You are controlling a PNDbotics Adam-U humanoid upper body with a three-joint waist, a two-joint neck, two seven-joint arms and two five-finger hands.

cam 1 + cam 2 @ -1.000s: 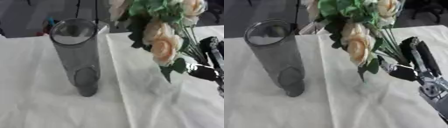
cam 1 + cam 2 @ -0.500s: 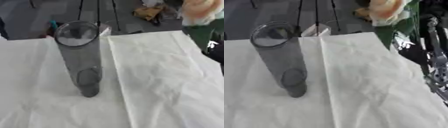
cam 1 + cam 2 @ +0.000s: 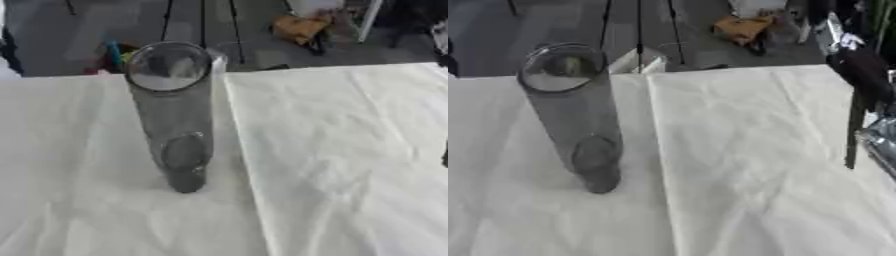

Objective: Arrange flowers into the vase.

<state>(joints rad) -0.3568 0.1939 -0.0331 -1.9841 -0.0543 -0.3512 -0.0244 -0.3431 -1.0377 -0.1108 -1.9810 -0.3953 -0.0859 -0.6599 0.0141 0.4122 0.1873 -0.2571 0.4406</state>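
Robot hand [image 3: 866, 75] on the right shows only as dark metal at the edge of the right eye view; whether it grips anything I cannot tell. No flowers are visible, only thin green streaks at that view's top corner and a brown stem end below the hand. The vase [image 3: 173, 115], a tall smoky glass cylinder, stands empty and upright on the white-clothed table [image 3: 350, 150], left of centre. Judging by this, the stems are being carried; next they must come over the vase's open mouth and go down. The left eye view shows almost none of the arm.
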